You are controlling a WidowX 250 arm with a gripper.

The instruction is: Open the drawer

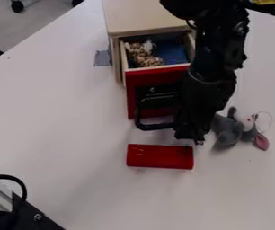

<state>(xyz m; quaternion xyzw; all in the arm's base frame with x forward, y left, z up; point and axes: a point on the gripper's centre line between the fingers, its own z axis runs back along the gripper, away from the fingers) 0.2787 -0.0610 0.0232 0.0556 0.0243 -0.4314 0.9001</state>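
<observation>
at centre-right, the gripper [189,136], its grip not determinable, hangs by the black handle [154,127] of the red-fronted drawer [155,77], partly open from its wooden cabinet [143,17], a red block [160,157] lying in front.

The drawer [155,77] is open, a spotty toy [143,57] inside. The arm [215,63] hangs by it, near a red block [160,157] and gray toy [228,129].

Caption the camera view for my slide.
Black robot arm beside an open red-fronted drawer, red block in front.
</observation>
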